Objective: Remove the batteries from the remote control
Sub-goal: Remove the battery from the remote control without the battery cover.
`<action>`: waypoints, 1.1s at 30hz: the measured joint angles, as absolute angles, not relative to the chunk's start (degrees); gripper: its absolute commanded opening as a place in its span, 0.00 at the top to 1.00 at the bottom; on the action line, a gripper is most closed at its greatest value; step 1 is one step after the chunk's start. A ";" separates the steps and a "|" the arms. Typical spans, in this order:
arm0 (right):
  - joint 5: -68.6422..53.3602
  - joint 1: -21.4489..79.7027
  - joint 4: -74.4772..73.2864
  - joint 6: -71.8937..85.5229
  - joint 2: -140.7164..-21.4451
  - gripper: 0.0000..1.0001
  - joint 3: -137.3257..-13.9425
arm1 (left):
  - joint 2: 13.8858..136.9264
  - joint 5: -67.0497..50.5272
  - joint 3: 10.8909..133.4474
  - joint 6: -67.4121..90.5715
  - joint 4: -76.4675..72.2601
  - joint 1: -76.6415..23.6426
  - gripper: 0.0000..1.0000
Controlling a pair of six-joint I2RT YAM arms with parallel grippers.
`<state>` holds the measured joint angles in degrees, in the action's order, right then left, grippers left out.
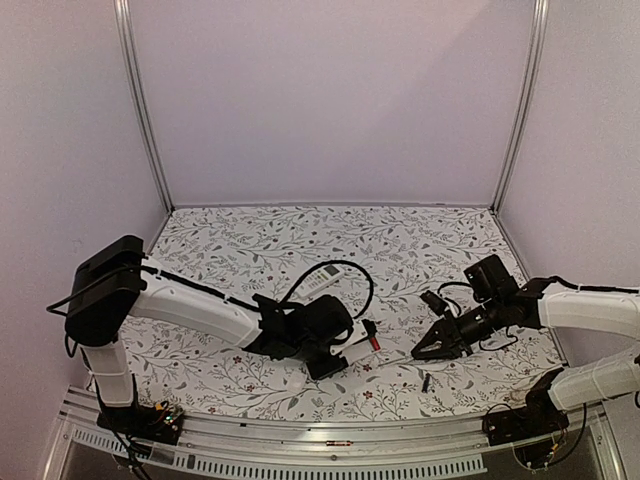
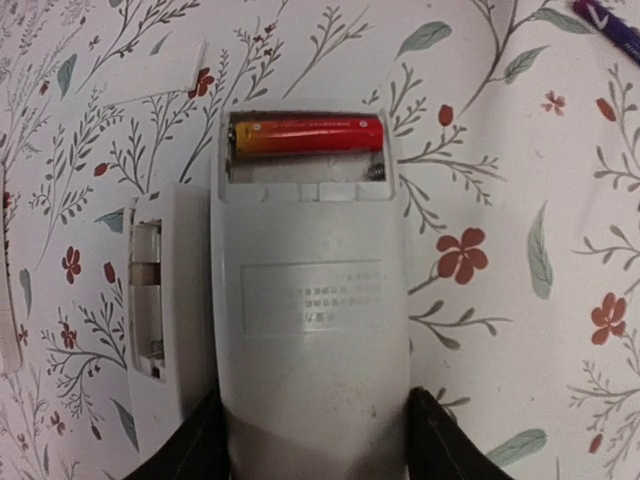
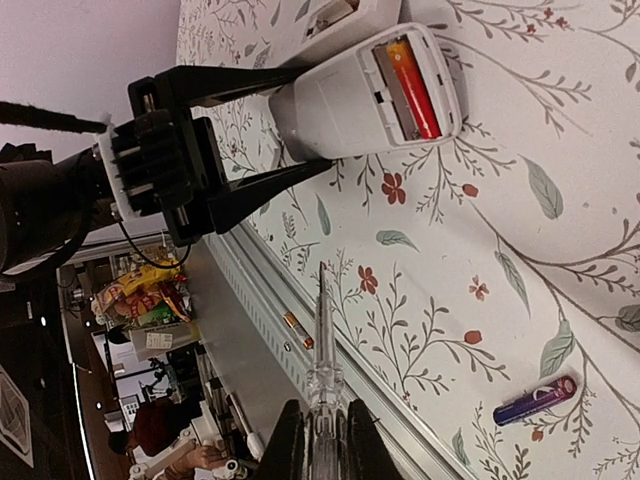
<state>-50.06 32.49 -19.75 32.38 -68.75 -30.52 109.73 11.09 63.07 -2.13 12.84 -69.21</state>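
Note:
A white remote control point(image 2: 310, 330) lies back-up on the flowered table, and my left gripper point(image 2: 315, 400) is shut on its near end, one finger on each side. Its battery bay is uncovered and holds one red-orange battery point(image 2: 308, 135) lying across it. The right wrist view shows the same remote point(image 3: 340, 100) and battery point(image 3: 413, 88). From the top view, the battery point(image 1: 373, 342) sits just beyond my left gripper point(image 1: 340, 350). My right gripper point(image 1: 428, 350) hovers to the right of the remote, shut on a clear thin pointed tool point(image 3: 322, 350). A purple battery point(image 3: 535, 400) lies loose on the table.
A second white casing point(image 2: 150, 290) with an empty bay lies against the remote's left side. A flat white cover point(image 2: 150, 75) rests beyond it. Another red-orange battery point(image 3: 298, 329) lies on the metal rail point(image 1: 330, 440) at the table's near edge. Another white remote-like piece point(image 1: 322, 280) lies farther back.

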 measured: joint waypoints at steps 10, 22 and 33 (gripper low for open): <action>-27.59 37.87 -30.33 27.64 -65.95 1.00 -40.93 | 109.14 10.83 61.52 -4.71 10.48 -69.23 0.58; -15.70 45.28 -33.45 26.85 -73.43 1.00 -45.23 | 108.64 10.74 60.31 -6.11 8.84 -69.87 0.59; -13.45 46.63 -33.01 24.95 -76.51 1.00 -48.36 | 108.66 10.94 60.25 -6.79 8.69 -70.13 0.59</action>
